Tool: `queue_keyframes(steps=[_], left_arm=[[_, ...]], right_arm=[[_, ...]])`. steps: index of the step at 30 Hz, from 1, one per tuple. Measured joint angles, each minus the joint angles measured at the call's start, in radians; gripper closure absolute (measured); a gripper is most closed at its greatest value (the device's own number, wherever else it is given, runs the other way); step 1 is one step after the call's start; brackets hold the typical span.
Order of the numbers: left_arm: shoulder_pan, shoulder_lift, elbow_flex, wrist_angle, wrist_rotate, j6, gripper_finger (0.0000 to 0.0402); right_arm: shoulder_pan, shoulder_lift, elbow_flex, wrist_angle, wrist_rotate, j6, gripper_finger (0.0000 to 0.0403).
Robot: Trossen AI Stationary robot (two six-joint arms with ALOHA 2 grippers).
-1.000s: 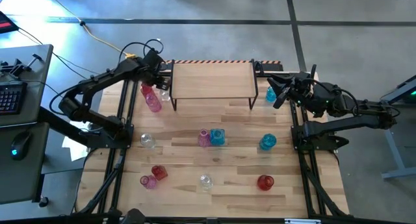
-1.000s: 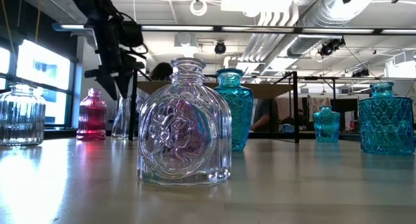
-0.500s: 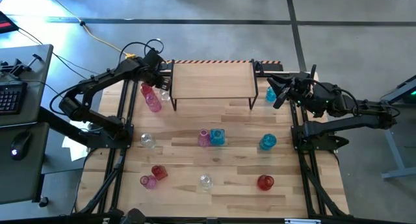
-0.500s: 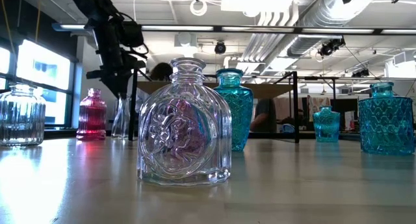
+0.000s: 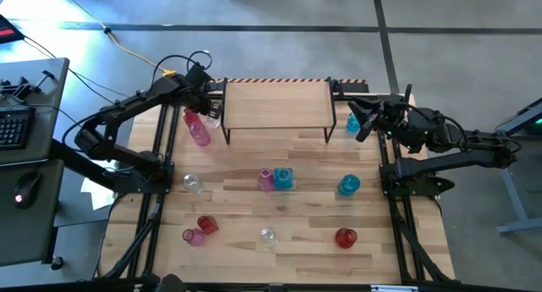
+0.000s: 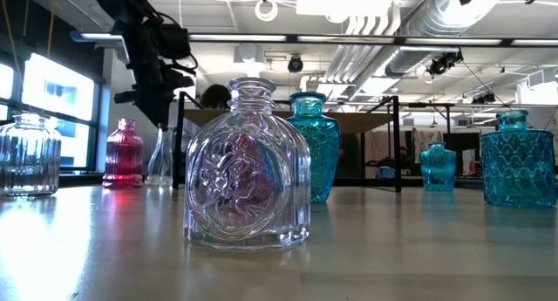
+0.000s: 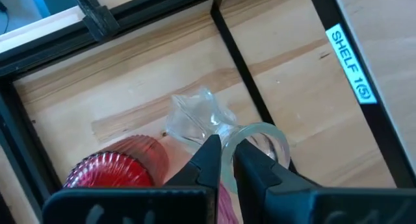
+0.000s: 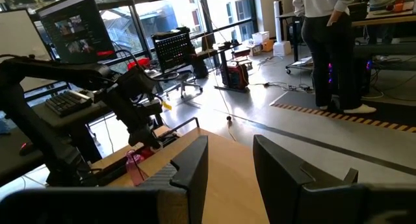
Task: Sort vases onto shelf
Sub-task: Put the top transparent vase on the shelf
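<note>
The jaws of the left gripper (image 7: pixel 226 160) are clenched on the rim of a small clear glass vase (image 7: pixel 203 120), standing on the worktop (image 5: pixel 305 241) just beside the light-wood shelf (image 5: pixel 276 104) and a pink vase (image 5: pixel 197 128). The right gripper (image 8: pixel 229 160), jaws apart, holds nothing.

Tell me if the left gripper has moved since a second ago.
Barely. The left gripper stays by the shelf's left legs, above the clear vase; its fingers, apart before, have closed on the vase's rim.
</note>
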State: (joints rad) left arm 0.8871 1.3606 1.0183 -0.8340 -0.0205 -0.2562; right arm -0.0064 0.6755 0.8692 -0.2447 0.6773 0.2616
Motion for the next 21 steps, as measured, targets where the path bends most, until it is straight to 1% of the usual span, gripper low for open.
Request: queue_keyframes(steps=[5,12,16,21], left_arm=[[0.000,-0.026,-0.001,-0.023,0.010,0.000,0.0387],[0.000,-0.055,0.000,-0.021,0.067,-0.001,0.0387],[0.000,-0.085,0.000,-0.027,0.088,-0.003,0.0387],[0.003,-0.142,0.000,-0.040,0.089,-0.028,0.0387]], right_arm=[[0.000,0.000,0.000,0.000,0.000,0.000,0.0293],[0.000,0.000,0.000,0.000,0.000,0.000,0.0293],[0.000,0.000,0.000,0.000,0.000,0.000,0.0293],[0.000,0.000,0.000,0.000,0.000,0.000,0.0293]])
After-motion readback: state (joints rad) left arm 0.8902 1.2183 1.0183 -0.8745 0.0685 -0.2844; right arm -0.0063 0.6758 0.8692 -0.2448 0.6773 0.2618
